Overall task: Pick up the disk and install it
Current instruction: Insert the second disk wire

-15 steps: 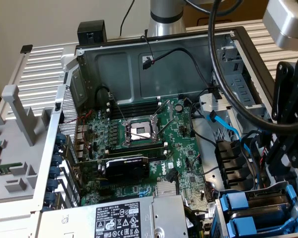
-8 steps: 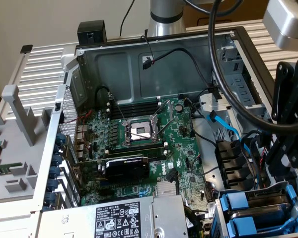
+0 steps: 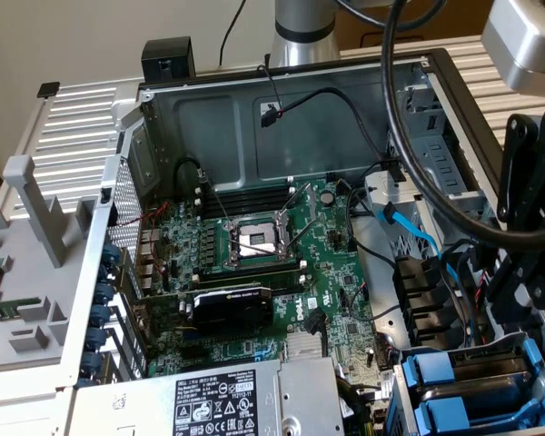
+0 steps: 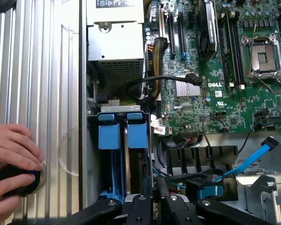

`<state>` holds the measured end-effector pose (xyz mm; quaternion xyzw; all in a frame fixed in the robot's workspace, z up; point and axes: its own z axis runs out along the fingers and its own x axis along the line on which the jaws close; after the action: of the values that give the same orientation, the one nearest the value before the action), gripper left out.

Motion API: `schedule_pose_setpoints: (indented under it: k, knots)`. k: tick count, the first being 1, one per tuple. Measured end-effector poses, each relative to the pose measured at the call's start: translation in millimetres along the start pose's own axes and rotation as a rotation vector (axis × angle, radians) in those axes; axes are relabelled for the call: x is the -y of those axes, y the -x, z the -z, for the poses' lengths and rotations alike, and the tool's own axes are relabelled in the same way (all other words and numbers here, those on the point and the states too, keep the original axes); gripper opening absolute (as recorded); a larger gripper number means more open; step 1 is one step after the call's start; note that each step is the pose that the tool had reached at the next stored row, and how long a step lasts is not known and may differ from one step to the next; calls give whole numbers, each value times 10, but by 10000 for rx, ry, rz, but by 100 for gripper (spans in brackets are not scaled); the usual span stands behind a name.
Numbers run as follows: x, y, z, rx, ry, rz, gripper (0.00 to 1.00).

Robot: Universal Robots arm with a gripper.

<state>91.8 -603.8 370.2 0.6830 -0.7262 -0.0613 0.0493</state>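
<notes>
Computer case (image 3: pixel 254 109) lies open, its green board (image 3: pixel 282 263) bare. You'll find the drive bay (image 4: pixel 116 109) in the corner beside the power supply (image 3: pixel 209 400), with two blue-framed units standing in it. The disk (image 4: pixel 136 136) nearer your gripper (image 4: pixel 152 205) looks slotted in, so pickup seems done and only its final seating is in doubt. Your gripper hangs right over that bay; you cannot tell whether it is clamped or loose. A hand (image 4: pixel 11 154) rests outside the case.
</notes>
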Motion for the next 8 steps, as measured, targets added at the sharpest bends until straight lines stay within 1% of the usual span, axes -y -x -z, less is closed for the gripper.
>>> schedule_pose_setpoints:
  k: [8]
  knots:
    - [2, -4, -20, -3, 0, 0, 16]
